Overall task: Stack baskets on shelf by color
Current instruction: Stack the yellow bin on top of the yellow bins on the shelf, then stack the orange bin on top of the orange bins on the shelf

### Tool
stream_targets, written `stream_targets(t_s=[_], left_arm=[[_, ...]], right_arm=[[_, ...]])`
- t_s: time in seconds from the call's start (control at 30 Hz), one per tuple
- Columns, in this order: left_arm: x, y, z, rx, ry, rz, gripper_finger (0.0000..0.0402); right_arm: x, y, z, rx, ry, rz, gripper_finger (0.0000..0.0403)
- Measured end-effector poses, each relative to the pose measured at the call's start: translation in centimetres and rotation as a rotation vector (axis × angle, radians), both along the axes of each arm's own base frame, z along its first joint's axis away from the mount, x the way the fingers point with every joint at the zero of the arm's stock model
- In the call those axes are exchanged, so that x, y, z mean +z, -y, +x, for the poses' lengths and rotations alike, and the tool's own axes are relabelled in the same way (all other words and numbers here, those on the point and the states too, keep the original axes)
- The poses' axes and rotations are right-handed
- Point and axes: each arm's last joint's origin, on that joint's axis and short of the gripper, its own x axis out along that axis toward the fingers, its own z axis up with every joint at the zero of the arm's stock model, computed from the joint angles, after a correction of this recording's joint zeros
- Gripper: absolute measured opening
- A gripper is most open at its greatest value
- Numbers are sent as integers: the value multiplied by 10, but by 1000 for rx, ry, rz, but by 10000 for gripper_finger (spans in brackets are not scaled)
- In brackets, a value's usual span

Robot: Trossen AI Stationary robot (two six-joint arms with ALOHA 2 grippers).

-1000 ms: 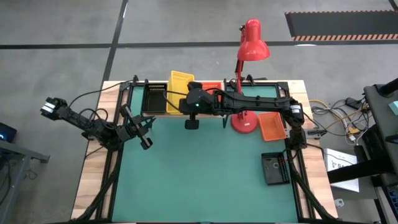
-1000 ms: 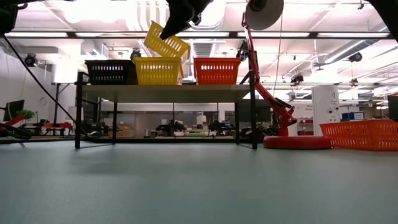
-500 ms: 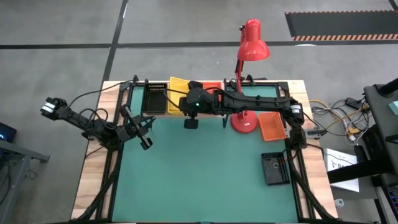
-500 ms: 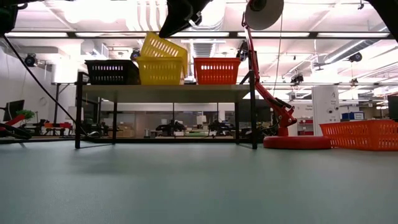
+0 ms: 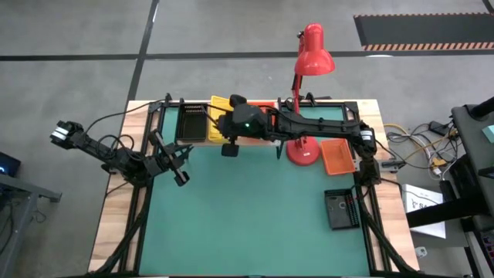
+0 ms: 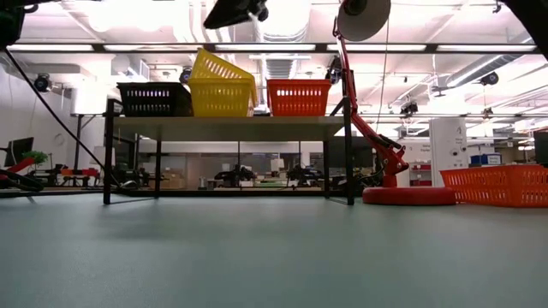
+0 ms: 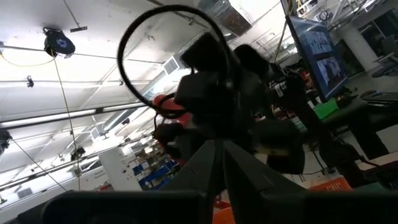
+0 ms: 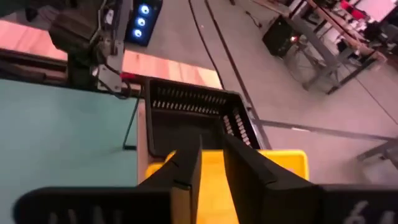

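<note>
We see our right gripper [image 5: 221, 123] above the shelf [image 6: 231, 123], its fingers a little apart, holding nothing. The tilted yellow basket [image 6: 220, 67] sits in another yellow one. Our left gripper [image 5: 182, 165] waits pressed together

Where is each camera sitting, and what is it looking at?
High view: above, looking straight down on the green table; both arms show.
Low view: at tabletop height, looking across at the shelf; the right gripper hangs above.
Left wrist view: on the left arm, tipped up at the ceiling; its dark fingers show.
Right wrist view: over the yellow basket; its fingers show.
Shared: the black basket, high and right wrist views.
</note>
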Motion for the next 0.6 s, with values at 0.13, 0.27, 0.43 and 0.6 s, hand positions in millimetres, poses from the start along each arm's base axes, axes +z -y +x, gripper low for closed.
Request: stream_targets(t_s=[0.13,0.27,0.43,0.6], left_arm=[[0,0,0,-2,1,1,15],[0,0,0,-2,1,1,15],[0,-1,-2,2,4,5,15],[-2,-1,-4,6,4,11,15]], right_arm=[[-13,11,14,21,34,-12,26],[-29,22,28,25,32,-32,10],[-33,29,32,13,10,-29,9],[-29,28,31,23,14,-28,9]])
